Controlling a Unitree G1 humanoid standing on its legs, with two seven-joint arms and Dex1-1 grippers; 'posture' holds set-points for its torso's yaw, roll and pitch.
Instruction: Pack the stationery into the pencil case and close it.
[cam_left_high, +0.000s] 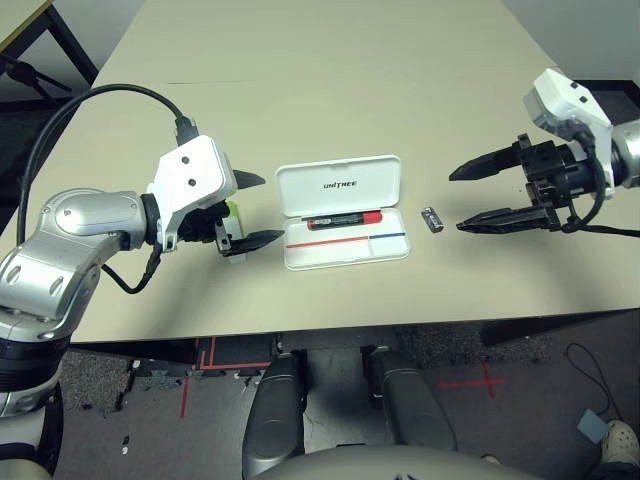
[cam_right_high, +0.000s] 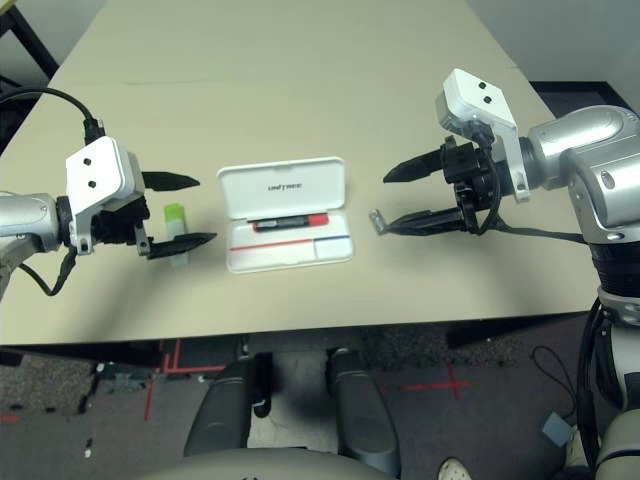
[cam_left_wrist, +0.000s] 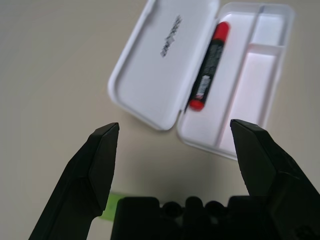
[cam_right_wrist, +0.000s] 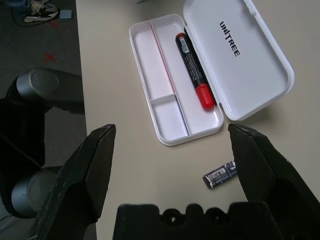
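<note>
Pencil case (cam_left_high: 342, 212) lies open mid-desk (cam_left_high: 330, 80), lid flat on the far side with the UNITREE print facing up. Red marker (cam_left_high: 344, 221) already sits in the tray, along the hinge side, lengthwise. I see the red-and-blue stripe running down the tray in front of it.

Left gripper (cam_left_high: 253, 210) hovers just left of the case, jaws spread wide, holding nothing. The white stick with green end (cam_right_high: 176, 229) lies on the desk right at those jaws, between and under the fingertips; I can't tell if it's touching them. In the left wrist view only a green sliver shows beneath the left finger.

Right gripper (cam_left_high: 462, 199) sits right of the case, jaws spread, empty. The small grey-and-silver piece (cam_right_wrist: 220, 174) lies on the desk between the case's right end and the right jaws, just beside the lower fingertip (cam_left_high: 466, 227), apart from the case.
</note>
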